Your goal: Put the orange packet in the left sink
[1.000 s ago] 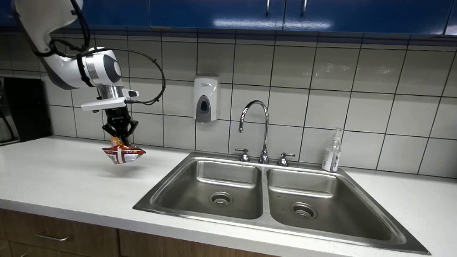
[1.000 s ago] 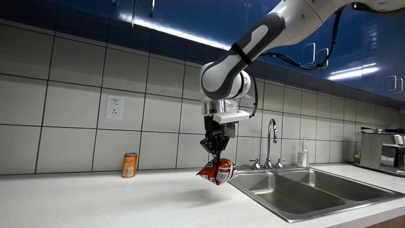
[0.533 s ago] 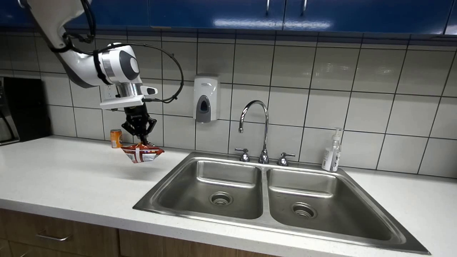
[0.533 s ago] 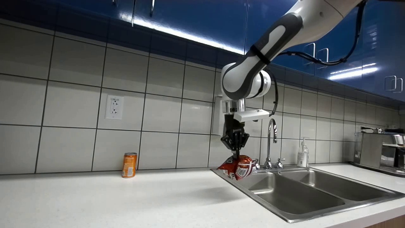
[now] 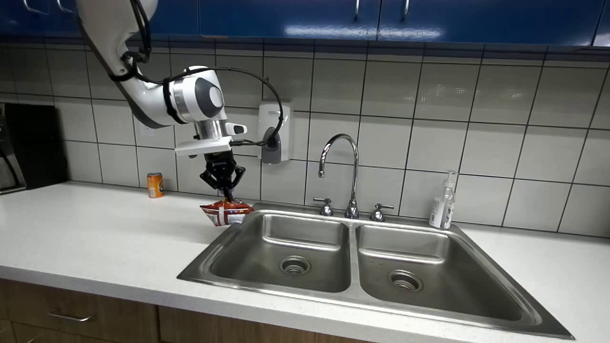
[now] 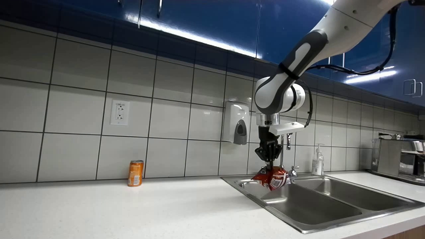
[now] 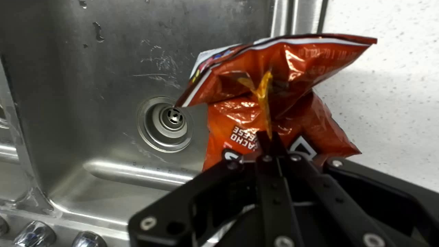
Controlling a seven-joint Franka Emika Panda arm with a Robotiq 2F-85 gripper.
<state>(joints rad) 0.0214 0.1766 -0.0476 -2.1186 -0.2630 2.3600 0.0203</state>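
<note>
Up above the outer edge of the left sink (image 5: pixel 305 245), the gripper (image 7: pixel 269 140) is clamped on the crumpled orange packet (image 7: pixel 288 92), which just dangles there, partly over the sink and partly over the counter (image 7: pixel 394 120) in the wrist view. Also got 1 orange can (image 6: pixel 135 174) standing upright near the tiled wall (image 6: pixel 73 156), well apart from all that.

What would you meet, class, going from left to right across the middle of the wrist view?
A sliver of the right-hand basin, the divider, the round drain of the left sink, the orange packet, the white countertop.
</note>
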